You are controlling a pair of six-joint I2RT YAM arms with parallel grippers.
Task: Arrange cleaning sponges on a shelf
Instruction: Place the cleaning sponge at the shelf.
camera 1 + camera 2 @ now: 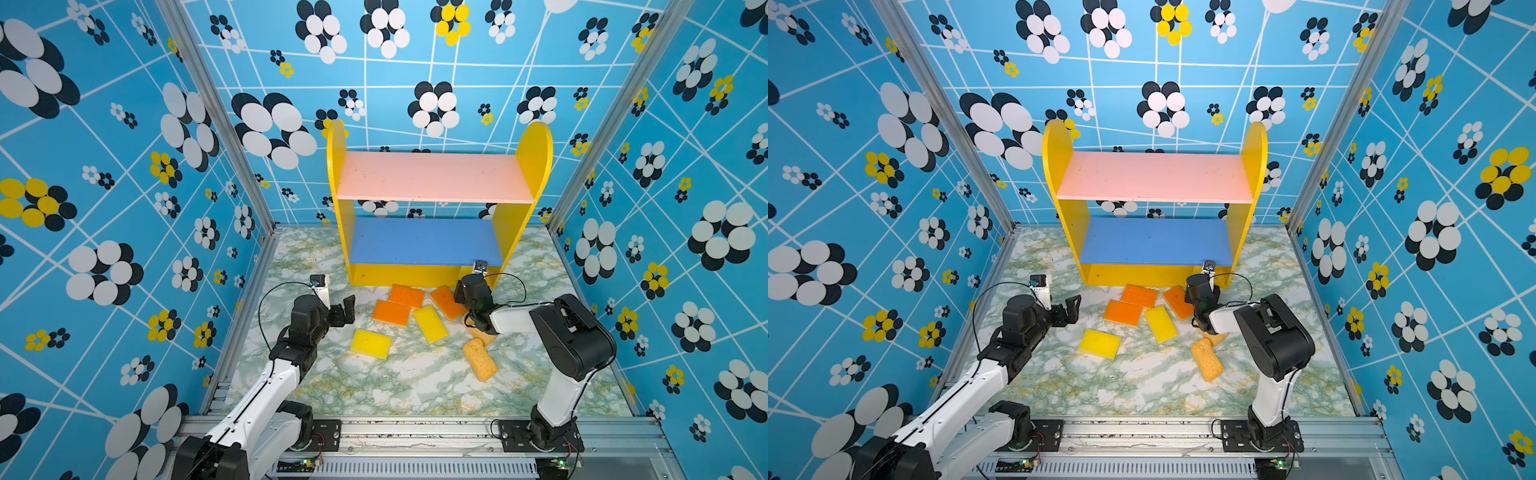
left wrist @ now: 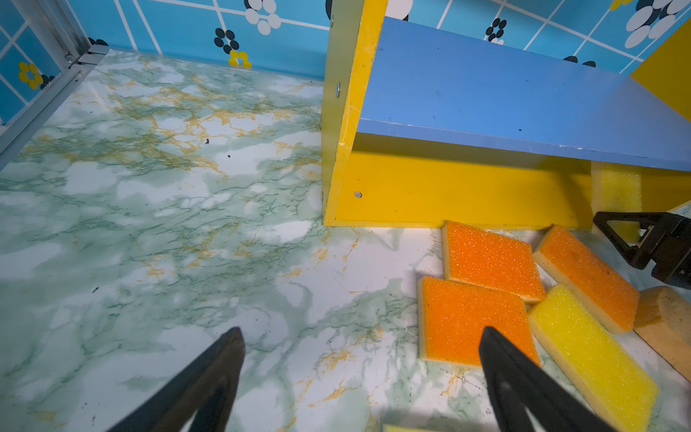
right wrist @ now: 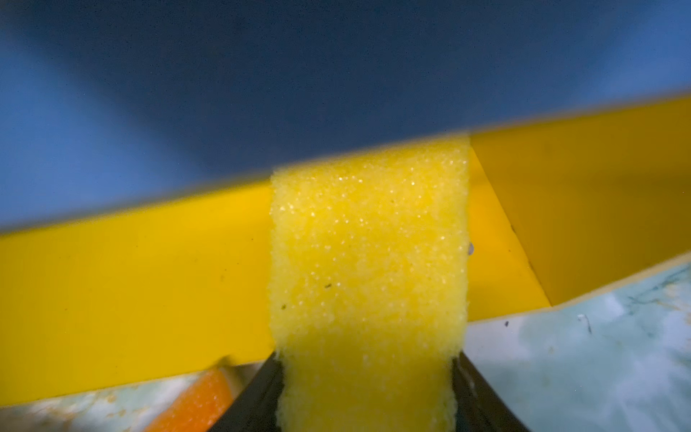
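Under blue board [image 3: 336, 74], yellow sponge [image 3: 368, 262] (grainy)

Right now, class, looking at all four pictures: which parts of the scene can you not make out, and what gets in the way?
- Far end of the flat yellow foam sponge: right wrist view, hidden beneath the blurred blue middle board.
- One tan porous sponge block: both top views, mostly covered by the right arm.
- Right jaws: both top views, hidden under that arm's wrist.

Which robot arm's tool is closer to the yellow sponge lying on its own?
Left. The left tool hangs open beside the lone yellow sponge; the right tool is farther off, gripping another yellow sponge at the shelf.
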